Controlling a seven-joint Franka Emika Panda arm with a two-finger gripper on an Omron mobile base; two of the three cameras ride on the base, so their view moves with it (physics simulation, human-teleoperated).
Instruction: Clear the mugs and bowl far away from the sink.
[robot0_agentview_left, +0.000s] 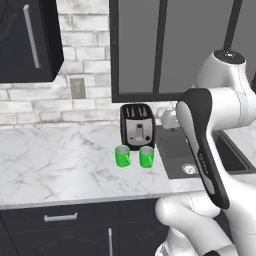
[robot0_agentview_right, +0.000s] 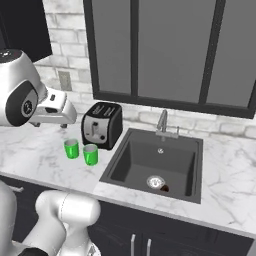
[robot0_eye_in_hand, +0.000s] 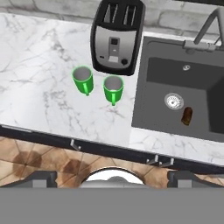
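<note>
Hand view, looking down on the white marble counter (robot0_eye_in_hand: 39, 65): two small bright green cylindrical mugs with grey insides stand upright, around the middle of the counter's depth and just in front of the black two-slot toaster (robot0_eye_in_hand: 116, 39). The left mug (robot0_eye_in_hand: 83, 79) and the right mug (robot0_eye_in_hand: 113, 89) stand side by side, close but apart, each with its small handle turned toward the front edge. The right mug is the nearer one to the dark grey rectangular recessed sink (robot0_eye_in_hand: 175, 74), which is set into the counter beside the toaster. In the basin, a small brown object (robot0_eye_in_hand: 187, 116) lies just beside the round silver drain (robot0_eye_in_hand: 173, 101). A chrome faucet (robot0_eye_in_hand: 205, 30) rises at the sink's back edge. The gripper (robot0_eye_in_hand: 112, 177) hangs well above the counter's front edge with its jaws fully spread, grasping nothing.
</note>
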